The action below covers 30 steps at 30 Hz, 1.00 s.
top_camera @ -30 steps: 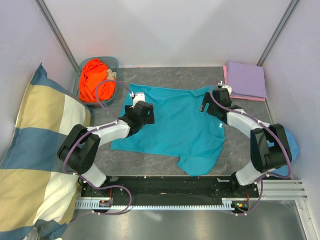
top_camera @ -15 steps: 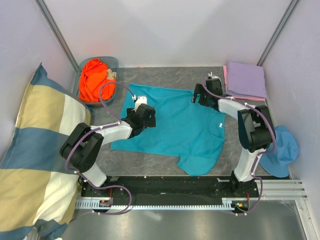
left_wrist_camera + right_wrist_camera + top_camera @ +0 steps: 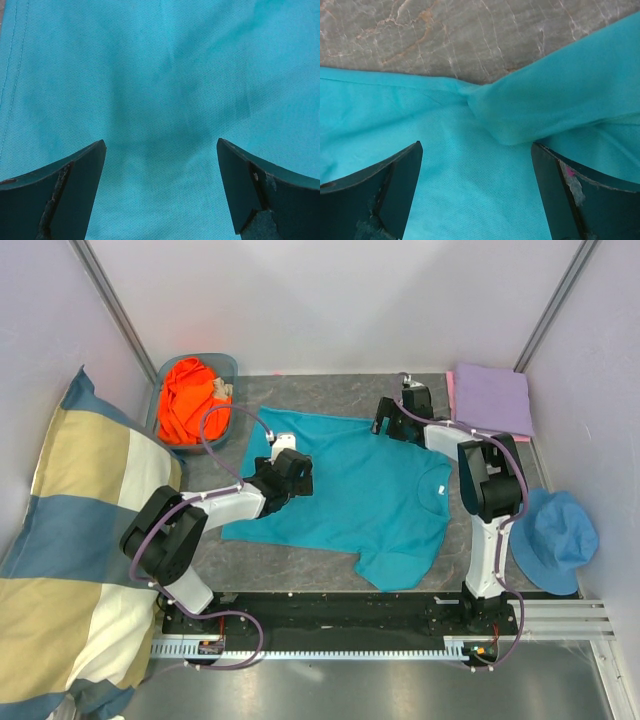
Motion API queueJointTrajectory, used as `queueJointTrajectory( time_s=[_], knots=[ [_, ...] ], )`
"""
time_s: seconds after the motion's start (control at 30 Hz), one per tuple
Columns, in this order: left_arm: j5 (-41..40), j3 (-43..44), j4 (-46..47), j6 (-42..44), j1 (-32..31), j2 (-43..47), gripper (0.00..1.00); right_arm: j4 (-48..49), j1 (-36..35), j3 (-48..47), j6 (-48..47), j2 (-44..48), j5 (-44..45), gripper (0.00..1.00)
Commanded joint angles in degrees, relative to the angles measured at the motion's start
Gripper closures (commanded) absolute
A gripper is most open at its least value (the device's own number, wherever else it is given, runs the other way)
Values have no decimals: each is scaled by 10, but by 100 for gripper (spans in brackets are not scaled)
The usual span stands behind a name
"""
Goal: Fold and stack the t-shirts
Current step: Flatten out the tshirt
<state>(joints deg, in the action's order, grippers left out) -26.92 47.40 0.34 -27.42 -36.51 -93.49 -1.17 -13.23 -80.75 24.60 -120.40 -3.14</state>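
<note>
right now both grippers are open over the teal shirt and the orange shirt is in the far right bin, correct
No: the top external view shows the orange shirt in the far left bin. The left gripper and right gripper are open over the teal shirt.

I record a table surface (image 3: 330, 390) of grey, marble-veined finish under soft, even light. Three plain pale walls enclose it: the back wall (image 3: 330, 300), the left wall (image 3: 40, 340) and the right wall (image 3: 600, 390). They meet at a left post (image 3: 110, 300) and a right post (image 3: 555, 300), both metal. A large yellow, blue and white checked pillow (image 3: 80, 540) lies along the left edge and overhangs the near left corner. A grey-blue bin (image 3: 229, 362) sits in the far left corner. A blue bucket hat (image 3: 555, 540) rests by the right edge. A slotted metal rail (image 3: 560, 620) runs along the near edge.
</note>
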Motion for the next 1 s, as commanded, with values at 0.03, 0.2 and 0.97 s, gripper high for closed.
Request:
queueJointTrajectory(
  time_s=[0.03,0.2,0.97],
  knots=[
    [-22,6,11,-20,-5,-5,0,7,0,-35,-2,-15,-12,2],
    [-23,7,11,-19,-5,-8,0,7,1,-42,-7,-24,-7,2],
    [-27,-5,-14,-50,-12,-79,0,7,1,-58,-18,-31,-11,2]
  ],
)
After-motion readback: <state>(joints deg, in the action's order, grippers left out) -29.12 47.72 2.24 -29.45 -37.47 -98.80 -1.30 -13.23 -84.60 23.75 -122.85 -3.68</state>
